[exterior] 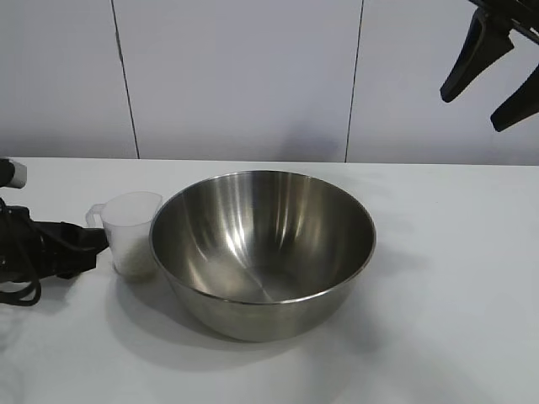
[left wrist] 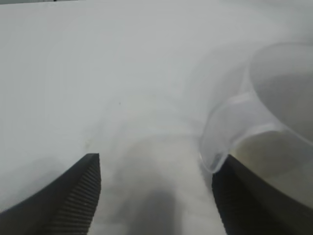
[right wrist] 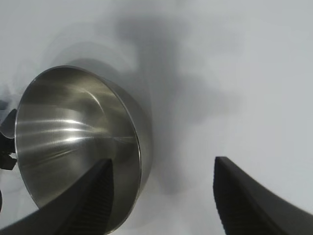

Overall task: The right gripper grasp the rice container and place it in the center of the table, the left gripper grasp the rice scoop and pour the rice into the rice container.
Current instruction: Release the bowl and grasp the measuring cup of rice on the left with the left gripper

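Note:
The shiny steel rice container stands on the white table near its middle, with nothing in it; it also shows in the right wrist view. The clear plastic rice scoop stands upright just left of it, touching or nearly touching it, with rice in its lower part. My left gripper lies low at the table's left, open, its tip at the scoop's handle tab; one finger touches the tab. My right gripper hangs open and empty high at the upper right.
A pale panelled wall stands behind the table. The left arm's cables lie at the left edge. White tabletop stretches to the right of and in front of the bowl.

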Robot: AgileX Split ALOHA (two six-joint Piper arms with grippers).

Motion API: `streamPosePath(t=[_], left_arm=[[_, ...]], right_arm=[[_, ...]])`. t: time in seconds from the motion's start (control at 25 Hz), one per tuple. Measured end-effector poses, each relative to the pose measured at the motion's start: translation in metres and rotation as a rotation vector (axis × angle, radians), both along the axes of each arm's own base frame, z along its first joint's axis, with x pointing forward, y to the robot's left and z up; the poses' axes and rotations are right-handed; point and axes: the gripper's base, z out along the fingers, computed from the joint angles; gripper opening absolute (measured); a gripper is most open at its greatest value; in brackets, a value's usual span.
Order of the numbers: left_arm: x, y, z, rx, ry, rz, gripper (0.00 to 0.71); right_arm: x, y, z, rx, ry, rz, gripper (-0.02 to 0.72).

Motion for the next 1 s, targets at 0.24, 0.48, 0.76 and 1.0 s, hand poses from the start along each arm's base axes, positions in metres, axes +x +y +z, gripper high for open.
streamPosePath(t=[0.24, 0.48, 0.76, 1.0], left_arm=[[0.006, -0.001, 0.002, -0.007, -0.018, 0.002, 0.460], [0.005, -0.003, 0.002, -0.007, -0.018, -0.026, 0.205], [0.004, -0.006, 0.006, -0.031, -0.015, -0.059, 0.011], [0.009, -0.007, 0.038, -0.103, -0.086, -0.039, 0.006]], right_arm=[[0.000, 0.000, 0.000, 0.000, -0.002, -0.001, 0.412], [0.000, 0.000, 0.000, -0.001, -0.004, -0.002, 0.412], [0.000, 0.000, 0.000, -0.001, -0.005, -0.002, 0.412], [0.000, 0.000, 0.000, -0.001, -0.005, -0.002, 0.412]])
